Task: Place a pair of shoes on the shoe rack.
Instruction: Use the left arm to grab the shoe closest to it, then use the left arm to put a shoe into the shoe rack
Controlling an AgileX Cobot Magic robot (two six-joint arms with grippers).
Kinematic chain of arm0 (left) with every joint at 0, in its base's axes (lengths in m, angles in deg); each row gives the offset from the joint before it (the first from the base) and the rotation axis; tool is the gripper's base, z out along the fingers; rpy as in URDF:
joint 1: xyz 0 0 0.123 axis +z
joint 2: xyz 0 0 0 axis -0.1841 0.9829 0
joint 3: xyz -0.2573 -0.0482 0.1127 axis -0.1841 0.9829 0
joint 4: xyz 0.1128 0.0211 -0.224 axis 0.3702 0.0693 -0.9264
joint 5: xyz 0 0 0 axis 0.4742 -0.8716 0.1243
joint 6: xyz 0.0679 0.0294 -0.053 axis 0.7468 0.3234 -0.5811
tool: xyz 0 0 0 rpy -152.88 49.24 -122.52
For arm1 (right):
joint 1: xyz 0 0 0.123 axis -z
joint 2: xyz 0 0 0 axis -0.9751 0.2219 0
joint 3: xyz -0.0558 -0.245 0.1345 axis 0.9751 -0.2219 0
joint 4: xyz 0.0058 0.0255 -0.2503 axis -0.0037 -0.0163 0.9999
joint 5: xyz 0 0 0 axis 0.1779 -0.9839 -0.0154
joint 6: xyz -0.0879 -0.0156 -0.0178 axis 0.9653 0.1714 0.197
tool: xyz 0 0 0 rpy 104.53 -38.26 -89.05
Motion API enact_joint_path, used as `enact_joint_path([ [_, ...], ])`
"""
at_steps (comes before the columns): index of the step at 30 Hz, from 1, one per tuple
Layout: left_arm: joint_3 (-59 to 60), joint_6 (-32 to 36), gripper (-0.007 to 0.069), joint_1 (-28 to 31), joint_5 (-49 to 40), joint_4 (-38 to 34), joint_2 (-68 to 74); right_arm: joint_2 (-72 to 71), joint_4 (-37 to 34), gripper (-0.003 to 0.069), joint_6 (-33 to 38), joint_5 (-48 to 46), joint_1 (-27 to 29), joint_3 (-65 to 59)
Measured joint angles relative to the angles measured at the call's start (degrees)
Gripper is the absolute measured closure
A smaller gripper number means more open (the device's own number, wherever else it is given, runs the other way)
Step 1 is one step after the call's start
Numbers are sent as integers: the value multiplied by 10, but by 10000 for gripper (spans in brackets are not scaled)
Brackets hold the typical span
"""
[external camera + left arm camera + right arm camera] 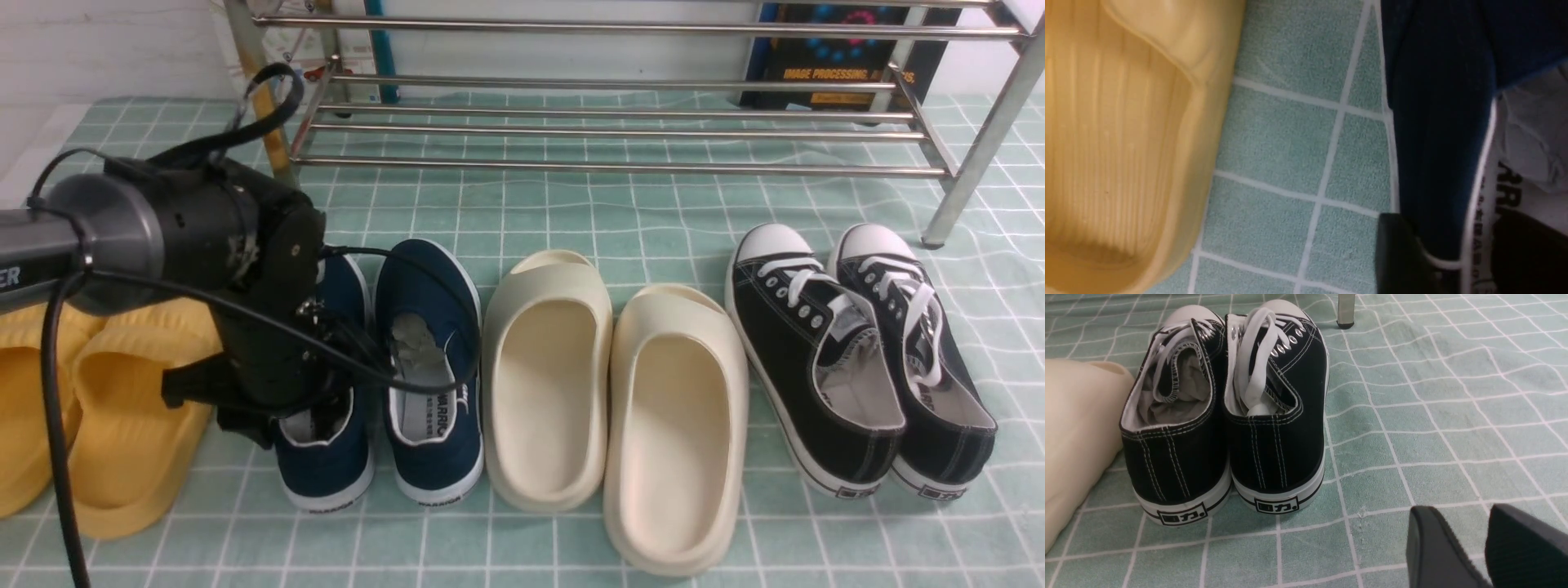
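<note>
Two navy slip-on shoes stand side by side on the green checked mat: the left shoe (326, 469) and the right shoe (429, 343). My left gripper (322, 408) is down at the left shoe's heel opening. In the left wrist view the left gripper (1457, 261) straddles that shoe's (1437, 143) side wall, one finger outside and one inside on the insole. The jaws look open around the wall. The shoe rests on the mat. The silver shoe rack (620, 167) stands behind, with bare bars. My right gripper (1466, 522) is open and empty above the mat.
Yellow slides (122, 425) lie left of the navy shoes and show in the left wrist view (1106, 143). Cream slides (547, 376) lie to their right, then black lace-up sneakers (816, 359), also in the right wrist view (1274, 416). A rack leg (1346, 312) stands beyond them.
</note>
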Motion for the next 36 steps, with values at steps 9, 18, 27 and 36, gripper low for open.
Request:
enact_joint_path([
  [9,0,16,613,0,-27,3,-45,0,0,419,-1,0,0,0],
  [18,-12,89,613,0,-50,-26,-183,0,0,419,-1,0,0,0],
  [27,-161,126,613,28,-67,-63,-87,0,0,419,-1,0,0,0],
  [36,-333,172,613,84,-67,-105,63,0,0,419,-7,0,0,0],
])
